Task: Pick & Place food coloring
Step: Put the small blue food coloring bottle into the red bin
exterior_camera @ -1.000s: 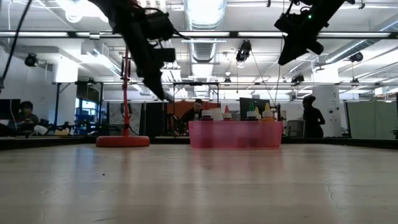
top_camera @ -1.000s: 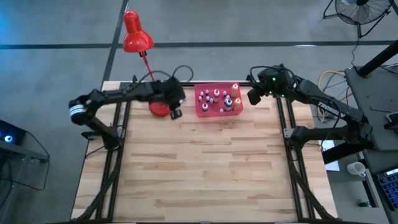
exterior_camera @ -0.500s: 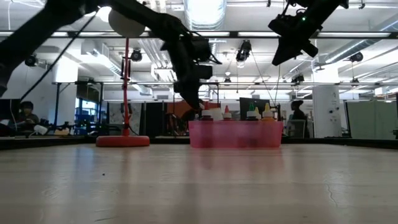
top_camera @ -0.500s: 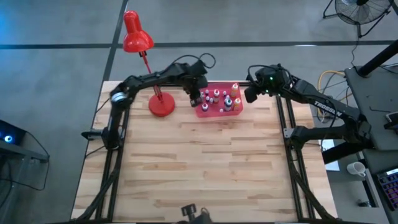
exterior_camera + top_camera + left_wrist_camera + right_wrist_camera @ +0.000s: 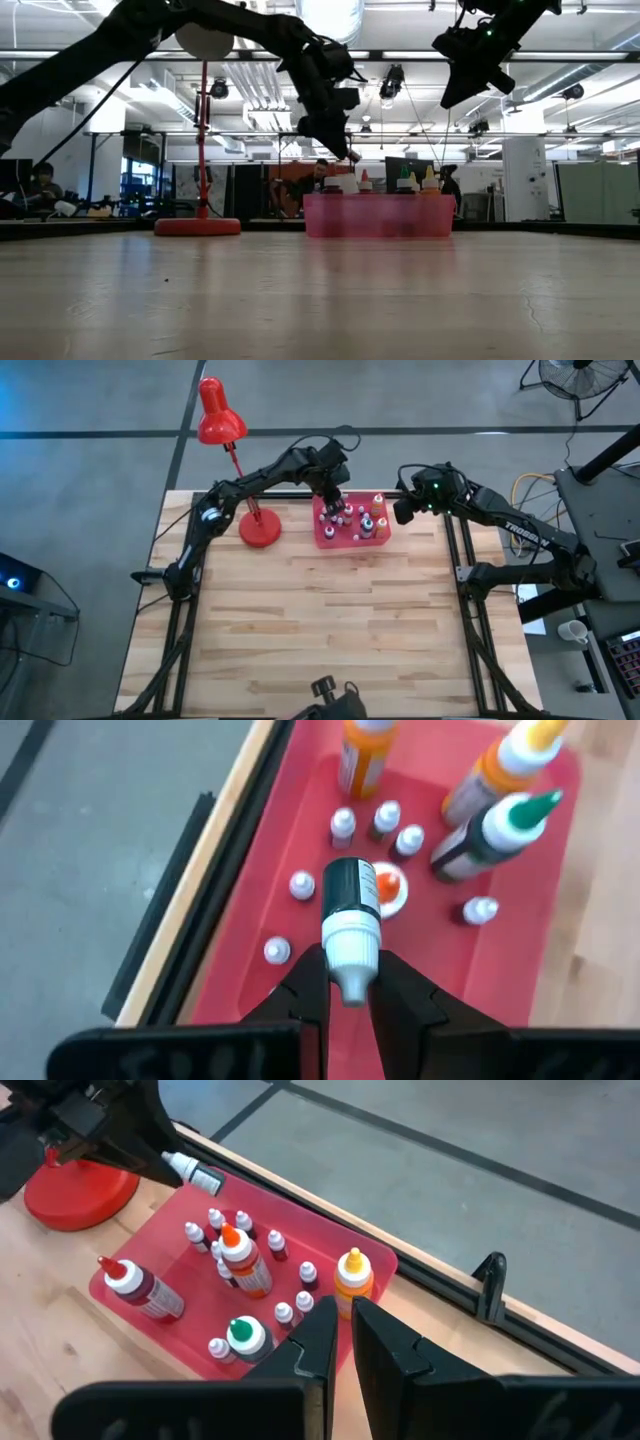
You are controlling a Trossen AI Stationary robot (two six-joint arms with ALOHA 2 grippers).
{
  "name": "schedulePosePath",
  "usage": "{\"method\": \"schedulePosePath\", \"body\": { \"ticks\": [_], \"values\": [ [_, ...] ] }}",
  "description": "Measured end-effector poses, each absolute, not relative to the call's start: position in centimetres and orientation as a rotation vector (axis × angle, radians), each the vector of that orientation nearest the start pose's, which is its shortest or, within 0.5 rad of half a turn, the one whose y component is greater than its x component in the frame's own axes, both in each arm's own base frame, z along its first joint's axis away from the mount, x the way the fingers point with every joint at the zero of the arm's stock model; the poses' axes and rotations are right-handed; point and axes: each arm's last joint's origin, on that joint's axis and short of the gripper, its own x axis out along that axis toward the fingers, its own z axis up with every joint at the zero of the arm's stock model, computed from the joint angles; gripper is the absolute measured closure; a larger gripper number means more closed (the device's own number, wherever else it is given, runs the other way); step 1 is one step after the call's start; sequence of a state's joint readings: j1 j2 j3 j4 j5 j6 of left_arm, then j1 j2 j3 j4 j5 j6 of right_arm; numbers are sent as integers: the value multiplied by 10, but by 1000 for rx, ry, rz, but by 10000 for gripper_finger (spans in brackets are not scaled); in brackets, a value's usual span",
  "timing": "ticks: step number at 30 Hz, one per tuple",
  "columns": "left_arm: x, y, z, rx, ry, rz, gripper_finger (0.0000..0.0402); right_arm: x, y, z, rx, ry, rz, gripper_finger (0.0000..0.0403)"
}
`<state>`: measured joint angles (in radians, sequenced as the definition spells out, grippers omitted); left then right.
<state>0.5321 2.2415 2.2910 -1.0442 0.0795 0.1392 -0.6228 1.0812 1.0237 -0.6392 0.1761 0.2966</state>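
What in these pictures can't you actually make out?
- Left gripper holds a small bottle: its label shows only partly in both wrist views.
- Low view: the pink tray wall blurs the bottles' lower halves.
- High view: the tray's smallest bottles are too tiny to count.
- Right gripper hangs beside the tray.

I swung the left gripper [image 5: 348, 992], clamped on a small dark bottle [image 5: 350, 915], from beside the lamp base [image 5: 259, 531] across to above the pink tray [image 5: 325, 538]. The right arm barely shifted.

The pink tray [image 5: 379, 215] wall hides the small bottles [image 5: 349, 512] in the low view.
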Motion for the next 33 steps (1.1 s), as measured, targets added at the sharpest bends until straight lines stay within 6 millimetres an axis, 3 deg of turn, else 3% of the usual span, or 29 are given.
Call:
{"method": "schedulePosePath", "body": {
  "ticks": [11, 19, 33],
  "values": [
    [401, 230, 290, -160, 1208, 409, 371, 174, -131, 320, 422, 586, -864, 374],
    [400, 222, 289, 44, 1320, 370, 371, 172, -130, 313, 421, 633, -866, 374],
    [396, 209, 294, 117, 1387, 297, 371, 167, -133, 309, 436, 669, -889, 374]
  ]
}}
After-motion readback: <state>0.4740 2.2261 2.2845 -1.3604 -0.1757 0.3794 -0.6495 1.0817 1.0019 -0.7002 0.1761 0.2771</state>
